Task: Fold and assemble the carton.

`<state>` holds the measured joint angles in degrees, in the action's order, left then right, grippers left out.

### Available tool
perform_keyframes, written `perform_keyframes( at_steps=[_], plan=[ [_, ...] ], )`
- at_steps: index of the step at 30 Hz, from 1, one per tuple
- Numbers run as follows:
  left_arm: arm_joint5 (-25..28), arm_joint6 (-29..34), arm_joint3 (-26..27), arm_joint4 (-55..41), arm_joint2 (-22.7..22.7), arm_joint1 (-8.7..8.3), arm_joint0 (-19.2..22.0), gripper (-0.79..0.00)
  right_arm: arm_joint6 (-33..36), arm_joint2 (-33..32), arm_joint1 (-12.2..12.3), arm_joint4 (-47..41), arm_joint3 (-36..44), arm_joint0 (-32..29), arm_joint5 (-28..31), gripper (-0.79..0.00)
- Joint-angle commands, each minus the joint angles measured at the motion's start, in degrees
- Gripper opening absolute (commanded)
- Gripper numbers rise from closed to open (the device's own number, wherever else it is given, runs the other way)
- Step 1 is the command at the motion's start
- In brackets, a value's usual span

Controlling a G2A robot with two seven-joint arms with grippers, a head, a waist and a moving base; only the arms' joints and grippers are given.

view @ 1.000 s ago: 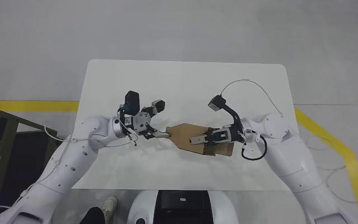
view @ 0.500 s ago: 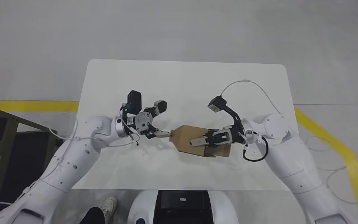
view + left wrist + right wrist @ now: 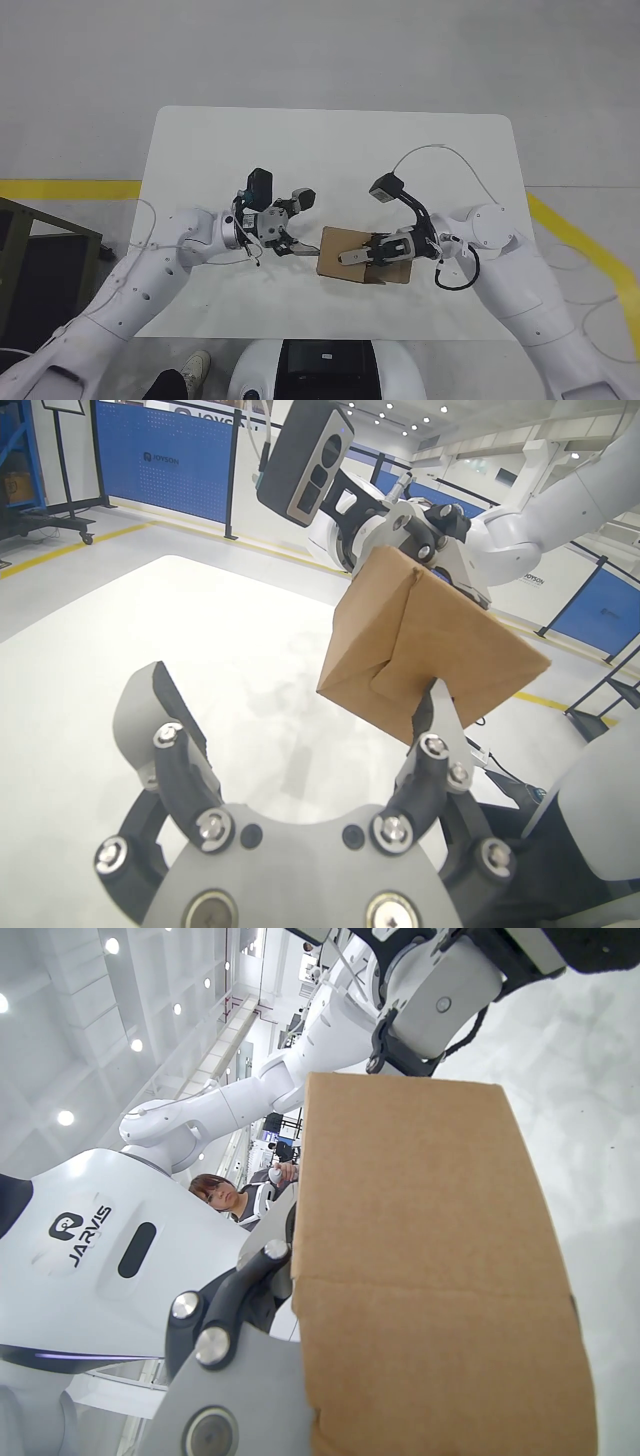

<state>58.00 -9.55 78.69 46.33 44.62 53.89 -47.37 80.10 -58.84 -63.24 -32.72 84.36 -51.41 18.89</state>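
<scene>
- Holding the carton (image 3: 425, 650) clenched at one end, the right gripper (image 3: 365, 255) is sitting close to the table's front edge, about mid-width.
- Its fingers (image 3: 272, 1233) are pressing against the cardboard, one of them lying flat along a brown face.
- The carton is being carried tilted over the table (image 3: 450, 160), one corner pointing down. Its other end is facing the left gripper (image 3: 295, 680), with flaps folded shut and meeting in a seam.
- The left gripper is standing released, just beside that closed end, with its jaws spread wide.
- One of its fingertips is touching the lower edge of the closed end, by the small notch where the flaps are meeting. The other, black-padded finger is staying well apart from the carton.
- Behind both arms, the white tabletop is stretching away toward its far edge.
- Beyond the table, a yellow line (image 3: 70, 188) is running along the grey floor, showing on both sides.
</scene>
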Motion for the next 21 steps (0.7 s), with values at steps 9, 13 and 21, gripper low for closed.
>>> perform_keyframes(
  at_steps=[9, 13, 21],
  plan=[
    [0.0, -1.2, -0.4, 0.1, -2.6, 0.48, 1.7, 0.000, 0.4, 0.4, -0.1, -0.4, -0.4, 0.3, 0.1, -0.785],
    [0.0, -1.7, -0.4, 0.4, -3.6, 0.62, 2.4, 0.000, 0.4, 0.5, -0.2, -0.6, -0.5, 0.3, 0.1, -0.785],
    [0.0, -2.8, -0.9, 0.8, -4.8, 0.72, 3.4, 0.000, 0.4, 0.3, -0.2, -0.6, -0.7, 0.3, 0.2, -0.785]
  ],
)
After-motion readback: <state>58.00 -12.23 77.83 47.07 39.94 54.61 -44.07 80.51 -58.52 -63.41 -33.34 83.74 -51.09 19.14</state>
